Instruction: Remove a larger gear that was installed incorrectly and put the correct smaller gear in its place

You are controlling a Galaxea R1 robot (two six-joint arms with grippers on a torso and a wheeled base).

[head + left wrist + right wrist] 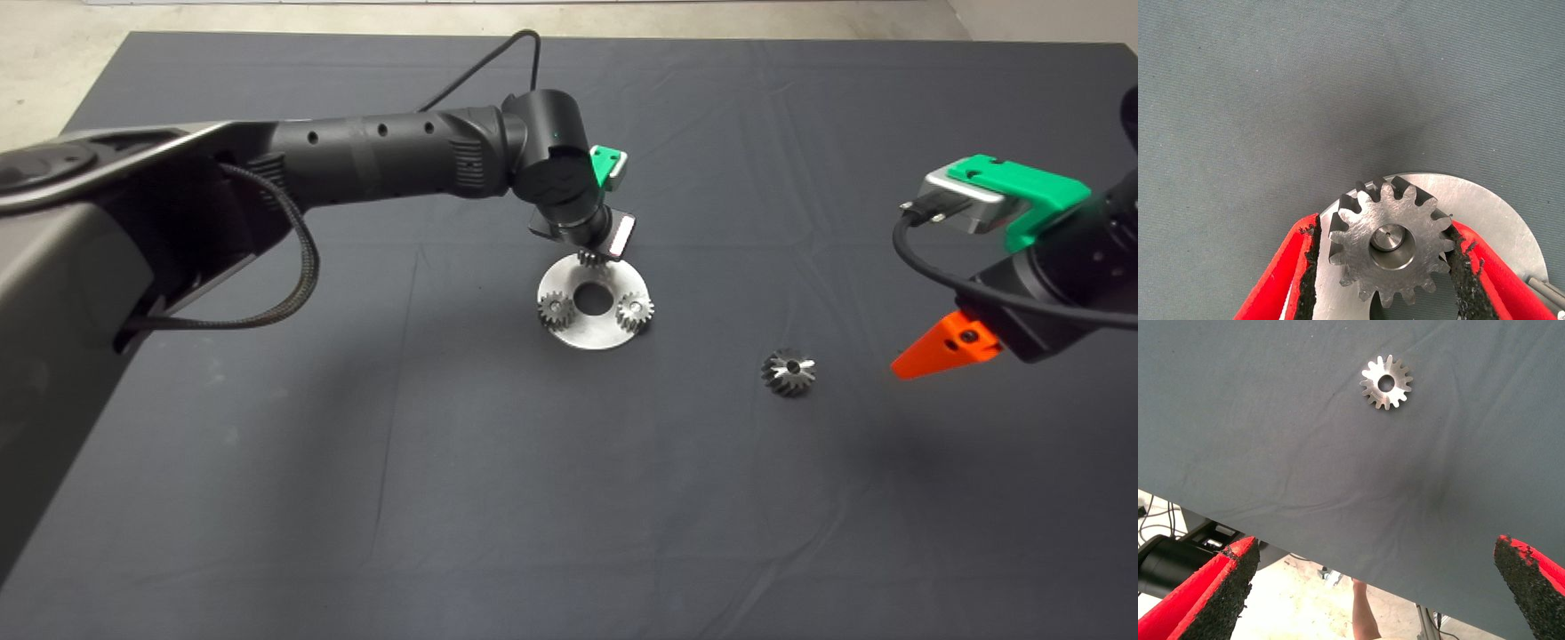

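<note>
The smaller gear (1390,248) is held just above a pin at the far spot of the round silver plate (1491,207). The pin's end shows in its centre hole. My left gripper (1385,227) is shut on this gear, with a pad against its teeth on each side. In the head view the left gripper (594,251) hangs over the plate's (587,335) far edge and hides most of the gear (589,259). The larger gear (789,372) lies alone on the mat to the plate's right; it also shows in the right wrist view (1386,382). My right gripper (942,348) is open and empty, right of it.
Two alike small gears with pins stand on the plate's near left (556,308) and near right (635,311), with a round hole (593,300) between them. In the right wrist view a person's leg (1365,613) shows beyond the mat's edge.
</note>
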